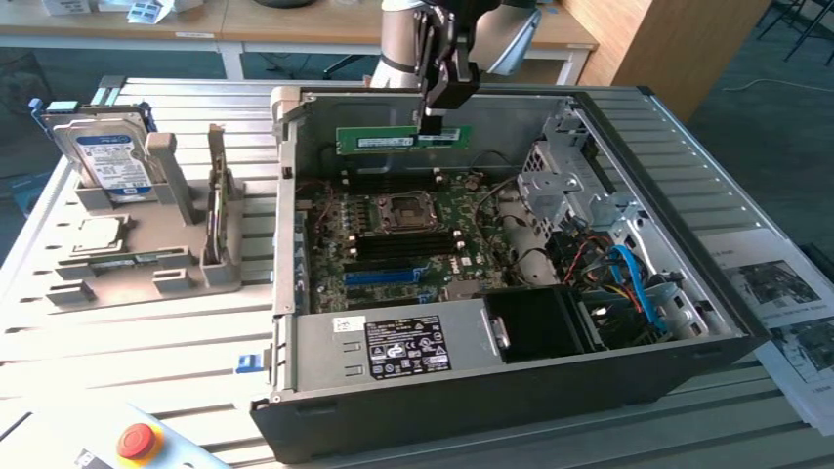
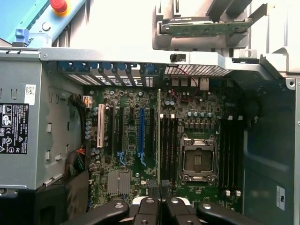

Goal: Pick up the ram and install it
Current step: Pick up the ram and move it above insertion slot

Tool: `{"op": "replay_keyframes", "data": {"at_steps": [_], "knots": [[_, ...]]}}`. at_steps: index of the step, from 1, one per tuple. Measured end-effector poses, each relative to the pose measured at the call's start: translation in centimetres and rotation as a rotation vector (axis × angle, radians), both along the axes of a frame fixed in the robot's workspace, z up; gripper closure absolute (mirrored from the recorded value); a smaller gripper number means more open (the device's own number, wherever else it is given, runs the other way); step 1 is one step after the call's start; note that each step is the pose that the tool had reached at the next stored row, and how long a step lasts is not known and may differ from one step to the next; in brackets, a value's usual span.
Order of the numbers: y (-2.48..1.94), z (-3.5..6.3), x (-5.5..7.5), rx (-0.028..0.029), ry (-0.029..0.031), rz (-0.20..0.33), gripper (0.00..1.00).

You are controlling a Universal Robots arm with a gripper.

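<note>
The arm (image 1: 414,39) is cut off by the upper edge of the exterior view, and the fingers (image 1: 432,119) cover a strip of the ram (image 1: 385,141). The printed sheets (image 1: 782,293) run off the right edge. The print on the label (image 1: 406,347) at lower centre is too small to read. In the wrist view the ram's faces are hidden, as it shows edge-on.

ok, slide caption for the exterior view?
Gripper shut on the ram, holding it over the motherboard inside the open computer case.
</note>
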State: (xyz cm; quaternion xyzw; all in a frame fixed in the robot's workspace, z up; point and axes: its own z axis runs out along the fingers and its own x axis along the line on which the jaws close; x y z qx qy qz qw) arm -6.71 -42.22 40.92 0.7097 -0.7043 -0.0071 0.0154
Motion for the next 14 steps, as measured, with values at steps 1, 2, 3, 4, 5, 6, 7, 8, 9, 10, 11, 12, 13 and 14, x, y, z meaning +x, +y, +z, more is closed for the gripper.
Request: {"op": "replay_keyframes", "data": {"at_steps": [1, 2, 3, 4, 5, 6, 7, 8, 9, 10, 11, 12, 13, 14], "knots": [[0.00, 0.00, 0.00, 0.0000, 0.0000, -0.001, 0.88], [0.00, 0.00, 0.00, 0.0001, 0.0000, -0.001, 0.88], [0.00, 0.00, 0.00, 0.0001, 0.0000, -0.001, 0.88], [0.00, 0.00, 0.00, 0.0000, 0.0000, -0.001, 0.88], [0.00, 0.00, 0.00, 0.0001, 0.0000, -0.001, 0.88], [0.00, 0.00, 0.00, 0.0001, 0.0001, -0.001, 0.88], [0.00, 0.00, 0.00, 0.0001, 0.0000, -0.001, 0.88], [0.00, -0.01, 0.00, 0.0001, 0.0000, -0.001, 0.88], [0.03, -0.03, 0.01, 0.0005, -0.0002, 0.000, 0.88], [0.09, -0.03, 0.01, 0.0004, -0.0001, -0.001, 0.88], [0.15, -0.03, 0.00, 0.0002, -0.0001, -0.001, 0.88], [0.23, -0.05, 0.00, 0.0001, -0.0001, -0.001, 0.88], [0.31, -0.07, 0.00, 0.0001, -0.0001, -0.001, 0.88], [0.40, -0.09, 0.00, 0.0001, -0.0002, -0.001, 0.88]]}}
